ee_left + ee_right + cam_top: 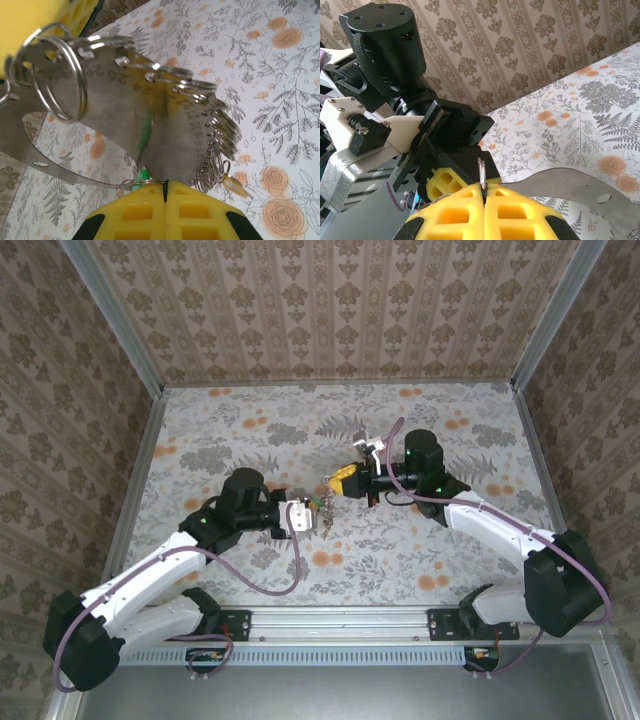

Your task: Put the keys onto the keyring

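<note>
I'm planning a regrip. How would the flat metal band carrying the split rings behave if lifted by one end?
The metal band looks thin and curved, but it would probably stay rigid rather than flex. Its split rings hang loose through edge holes, so they would likely swing and slide.

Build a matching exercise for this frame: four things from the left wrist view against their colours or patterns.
Things:
1. pads of the left gripper
2. key head just above those pads
3. split rings
4. table cover

Looks:
a. green
b. floral print
c. yellow
d. silver

Pairs: 1-c, 2-a, 3-d, 4-b.
</note>
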